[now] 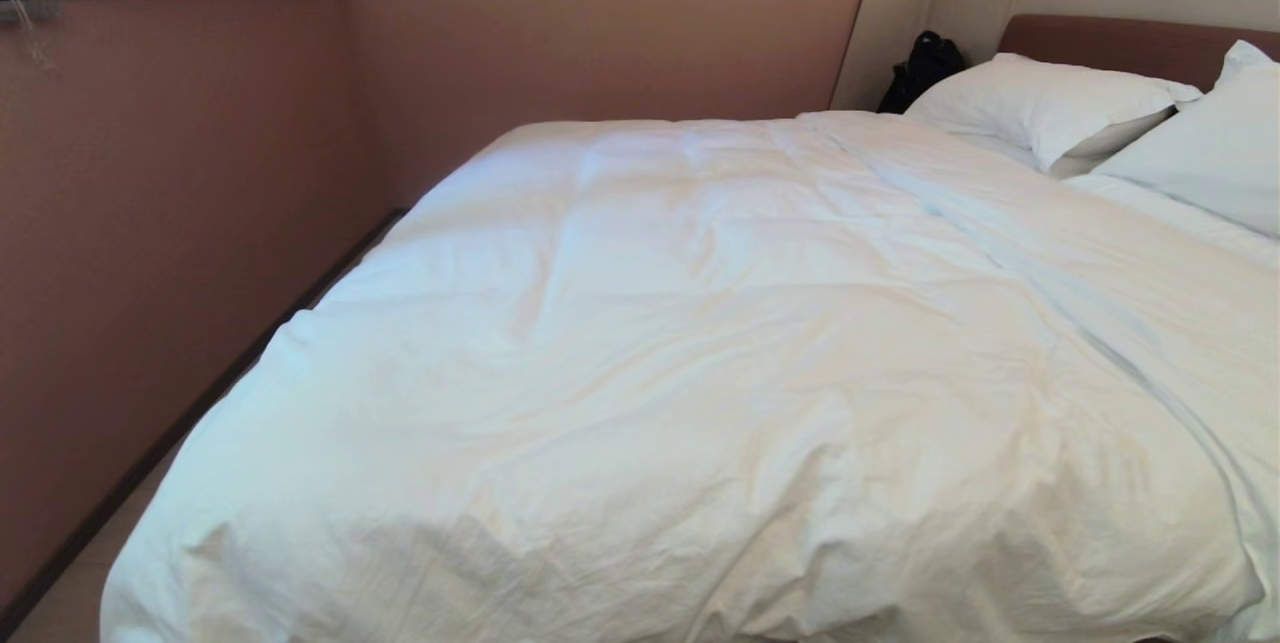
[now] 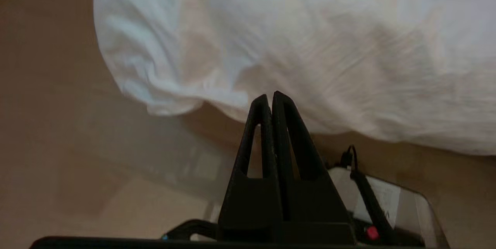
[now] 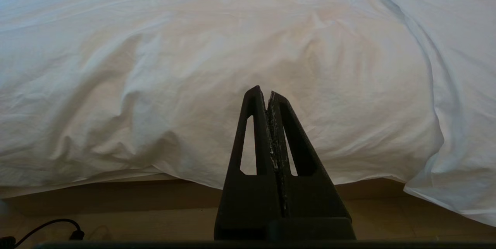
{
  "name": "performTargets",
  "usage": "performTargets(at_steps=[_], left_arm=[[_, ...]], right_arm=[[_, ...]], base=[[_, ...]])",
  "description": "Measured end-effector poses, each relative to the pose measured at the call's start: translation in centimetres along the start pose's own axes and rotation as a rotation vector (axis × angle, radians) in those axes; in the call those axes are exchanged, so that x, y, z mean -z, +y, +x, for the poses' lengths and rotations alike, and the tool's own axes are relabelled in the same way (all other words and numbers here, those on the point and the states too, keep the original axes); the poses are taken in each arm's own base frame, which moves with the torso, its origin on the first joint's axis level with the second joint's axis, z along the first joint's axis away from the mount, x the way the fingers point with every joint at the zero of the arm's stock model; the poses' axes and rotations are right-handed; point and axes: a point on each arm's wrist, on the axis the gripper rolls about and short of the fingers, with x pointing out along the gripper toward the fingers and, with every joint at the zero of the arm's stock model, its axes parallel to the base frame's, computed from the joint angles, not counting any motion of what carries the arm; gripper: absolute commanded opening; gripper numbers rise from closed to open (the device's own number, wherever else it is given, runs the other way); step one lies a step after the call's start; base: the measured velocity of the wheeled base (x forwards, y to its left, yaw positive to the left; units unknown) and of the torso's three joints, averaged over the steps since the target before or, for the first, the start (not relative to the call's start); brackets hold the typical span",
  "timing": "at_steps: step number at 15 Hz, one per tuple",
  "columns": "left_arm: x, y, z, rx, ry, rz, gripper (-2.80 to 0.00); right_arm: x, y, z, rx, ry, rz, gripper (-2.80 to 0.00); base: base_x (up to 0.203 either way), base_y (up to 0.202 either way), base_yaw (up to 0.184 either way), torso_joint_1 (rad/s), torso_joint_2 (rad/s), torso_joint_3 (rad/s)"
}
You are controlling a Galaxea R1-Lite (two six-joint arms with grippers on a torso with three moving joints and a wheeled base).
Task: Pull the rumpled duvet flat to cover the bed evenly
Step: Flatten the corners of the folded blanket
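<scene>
The puffy white duvet (image 1: 720,353) lies creased over most of the bed, its near edge hanging over the bed's long side. The bed's brown headboard (image 1: 1120,43) stands at the back right with white pillows (image 1: 1050,103) in front of it. Neither arm shows in the head view. My left gripper (image 2: 270,96) is shut and empty, hovering before the duvet's hanging corner (image 2: 162,86) above the floor. My right gripper (image 3: 266,93) is shut on nothing, pointing at the duvet's near edge (image 3: 248,125) without touching it.
A pink wall (image 1: 180,203) runs close along the bed's left side, leaving a narrow strip of floor (image 1: 70,603). A black bag (image 1: 922,68) leans at the headboard's left end. Part of my base with a cable (image 2: 372,198) shows under the left gripper.
</scene>
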Motion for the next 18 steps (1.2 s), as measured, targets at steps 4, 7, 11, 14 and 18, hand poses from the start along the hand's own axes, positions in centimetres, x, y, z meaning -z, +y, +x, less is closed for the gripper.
performTargets(at_steps=[4, 7, 11, 14, 18], left_arm=[[-0.3, -0.8, 3.7, 0.008, 0.209, -0.057, -2.8], [-0.2, -1.0, 5.5, -0.022, 0.296, -0.079, -2.8], [0.4, -1.1, 8.5, -0.062, 0.337, -0.097, -2.8], [1.7, -0.9, 10.4, -0.075, 0.34, -0.08, -2.8], [3.1, -0.6, 11.8, -0.091, 0.346, -0.045, -2.8]], right_arm=[[0.0, 0.0, 0.0, 0.001, 0.0, 0.0, -2.8], [0.0, 0.0, 0.0, 0.001, 0.0, 0.0, -2.8], [0.0, 0.0, 0.0, 0.001, 0.0, 0.0, -2.8], [0.0, 0.0, 0.0, 0.001, 0.0, 0.0, -2.8], [0.0, 0.0, 0.0, 0.0, 0.0, 0.0, -2.8]], base=[[0.0, 0.0, 0.0, 0.0, 0.0, 0.0], [0.0, 0.0, 0.0, 0.0, 0.0, 0.0], [0.0, 0.0, 0.0, 0.0, 0.0, 0.0], [0.0, 0.0, 0.0, 0.0, 0.0, 0.0], [0.0, 0.0, 0.0, 0.0, 0.0, 0.0]])
